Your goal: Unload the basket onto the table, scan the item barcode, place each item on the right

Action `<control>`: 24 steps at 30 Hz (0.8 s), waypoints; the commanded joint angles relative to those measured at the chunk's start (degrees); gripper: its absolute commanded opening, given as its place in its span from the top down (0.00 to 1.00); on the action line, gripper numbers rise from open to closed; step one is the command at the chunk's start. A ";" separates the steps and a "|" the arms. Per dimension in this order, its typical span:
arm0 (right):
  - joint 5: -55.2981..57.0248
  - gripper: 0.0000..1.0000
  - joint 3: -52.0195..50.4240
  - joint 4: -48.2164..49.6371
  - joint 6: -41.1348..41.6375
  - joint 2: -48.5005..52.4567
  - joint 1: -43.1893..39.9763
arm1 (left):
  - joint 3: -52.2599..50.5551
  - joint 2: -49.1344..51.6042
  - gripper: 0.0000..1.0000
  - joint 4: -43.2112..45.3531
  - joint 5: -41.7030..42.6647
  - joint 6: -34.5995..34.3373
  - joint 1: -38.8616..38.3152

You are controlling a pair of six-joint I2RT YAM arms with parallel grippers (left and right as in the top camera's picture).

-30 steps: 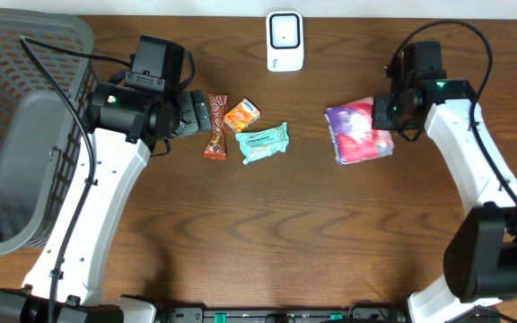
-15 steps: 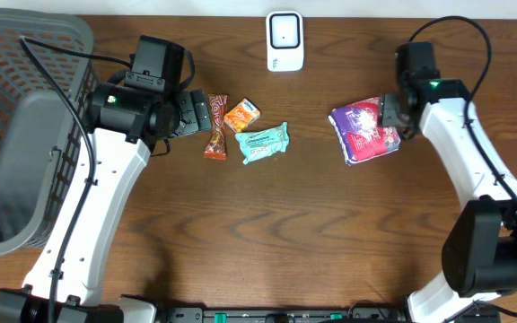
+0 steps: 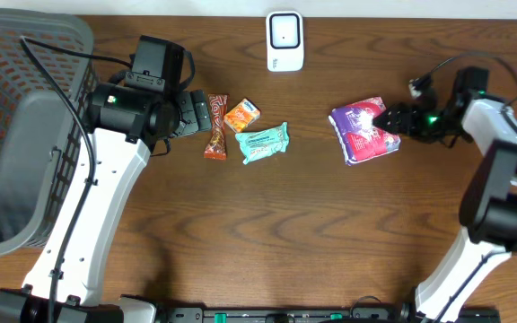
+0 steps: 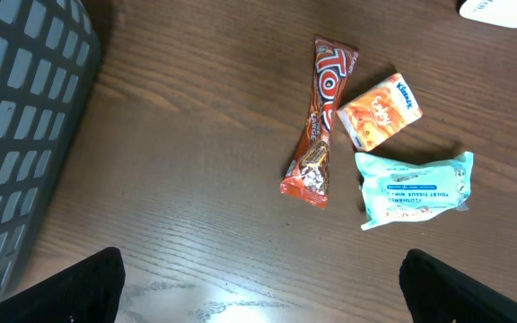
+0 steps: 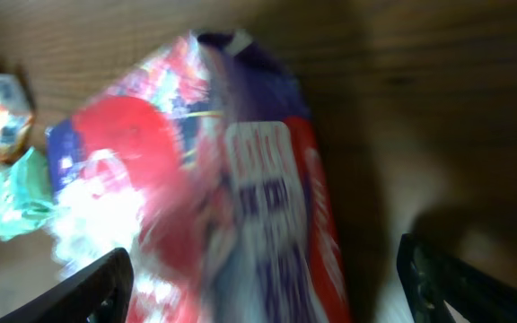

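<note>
Purple packet (image 3: pixel 364 131) on tabletop (image 3: pixel 330 224) right of scanner (image 3: pixel 284 40), scan looks pending; right tool (image 3: pixel 388 118), left tool (image 3: pixel 201 112) both spread, empty.

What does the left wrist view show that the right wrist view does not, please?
Only the left wrist view shows the basket, the candy bar and a corner of the scanner. Only the right wrist view shows the purple pack, close up and blurred. Both show the orange box and the teal pack, which sit small and blurred at the right wrist view's left edge.
</note>
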 commanded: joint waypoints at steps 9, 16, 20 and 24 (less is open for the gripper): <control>-15.85 0.99 0.07 3.48 -2.84 7.96 -0.04 | -0.09 -0.11 0.02 -0.17 -0.57 0.17 0.13; -0.90 0.99 3.34 0.52 6.29 0.04 0.46 | -0.09 -0.11 0.02 -0.17 -0.57 0.17 0.13; 26.99 0.99 3.50 -2.19 13.86 -10.91 3.89 | -0.09 -0.11 0.02 -0.17 -0.57 0.17 0.13; 52.78 0.99 3.50 -5.49 21.88 -18.14 8.94 | -0.09 -0.11 0.02 -0.15 -0.57 0.17 0.13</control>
